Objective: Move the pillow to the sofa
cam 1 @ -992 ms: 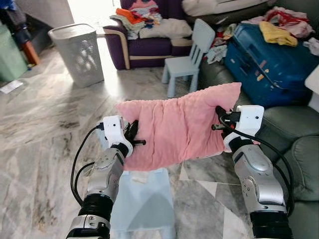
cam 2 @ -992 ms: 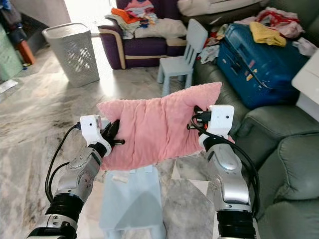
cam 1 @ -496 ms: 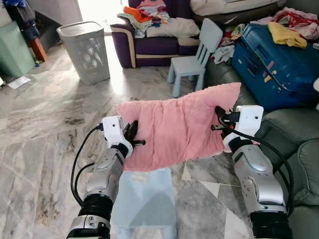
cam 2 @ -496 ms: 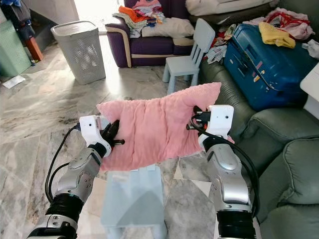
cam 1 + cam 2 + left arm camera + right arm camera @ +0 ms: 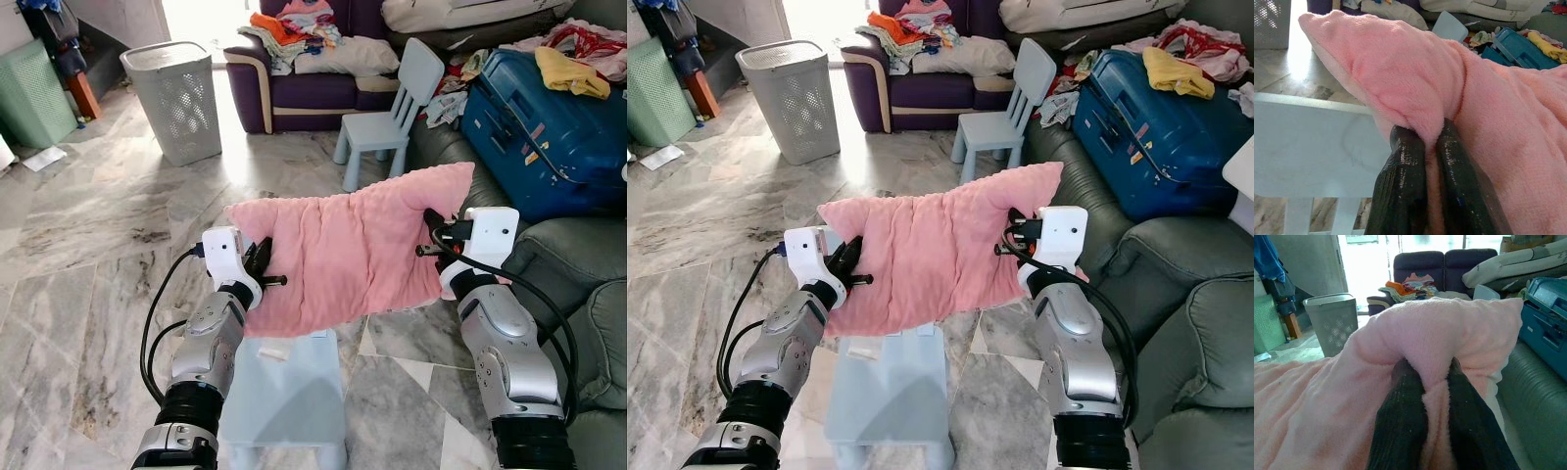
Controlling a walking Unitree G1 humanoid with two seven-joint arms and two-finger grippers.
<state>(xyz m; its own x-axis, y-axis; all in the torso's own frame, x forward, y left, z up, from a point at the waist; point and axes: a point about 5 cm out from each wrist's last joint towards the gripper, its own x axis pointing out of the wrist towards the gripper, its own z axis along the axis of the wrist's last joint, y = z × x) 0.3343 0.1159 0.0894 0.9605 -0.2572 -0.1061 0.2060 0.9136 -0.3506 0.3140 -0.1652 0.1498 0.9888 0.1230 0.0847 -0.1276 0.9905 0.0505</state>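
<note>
A pink fleece pillow (image 5: 348,245) hangs stretched between my two arms, above a pale blue stool (image 5: 284,387). My left gripper (image 5: 265,279) is shut on its left edge, pinching a fold of the fabric between both fingers (image 5: 1405,181). At the pillow's right edge my right gripper (image 5: 431,233) is shut on another fold, its fingers (image 5: 1403,416) sunk into the fleece. The grey-green sofa (image 5: 578,264) lies to my right, close beside the right arm.
A blue suitcase (image 5: 534,117) with clothes on it lies on the sofa's far part. A light blue child's chair (image 5: 392,103) stands ahead, a purple sofa (image 5: 313,83) piled with laundry behind it. A grey laundry basket (image 5: 176,98) stands at the far left on the marble floor.
The whole view has shifted a little, so the camera has turned. Both grippers still hold the pillow in the same way.
</note>
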